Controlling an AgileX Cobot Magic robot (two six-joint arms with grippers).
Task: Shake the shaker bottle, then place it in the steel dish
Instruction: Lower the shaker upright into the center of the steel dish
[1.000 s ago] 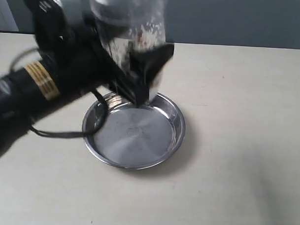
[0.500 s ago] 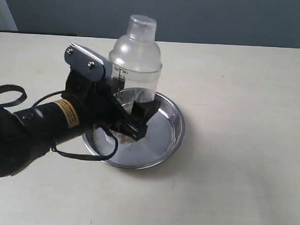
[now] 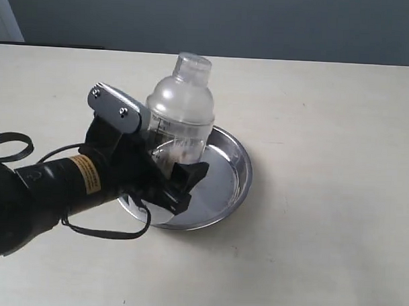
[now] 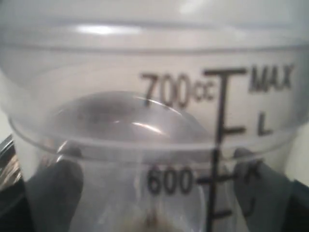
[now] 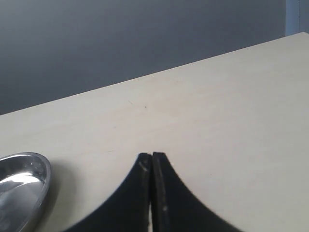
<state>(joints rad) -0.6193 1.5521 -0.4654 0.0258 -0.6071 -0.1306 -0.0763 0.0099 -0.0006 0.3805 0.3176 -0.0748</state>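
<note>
Pretty plain cream-colored surface (image 3: 327,117), matte, running back to a dark grey wall (image 3: 276,24). Sitting straight on it, roughly in the middle, is the steel dish (image 3: 239,173), round and shiny, throwing a soft shadow on one side.

The dish (image 3: 241,171) sits on the surface (image 3: 323,231), a little left of the middle. The bottle (image 3: 181,108) leans to the right, its base over the near-left part of the dish, inside its rim; whether its base rests on the dish floor cannot be told. The left hand (image 3: 172,166) reaches in from the near left and crosses the dish's left rim. Its fingers (image 4: 50,193) sit on either side of the bottle's lower body, one on the near side and one behind. A cable (image 3: 98,228) loops off the arm, just left of the dish. The right hand (image 5: 152,193) hangs over the surface, apart from the dish.
</note>
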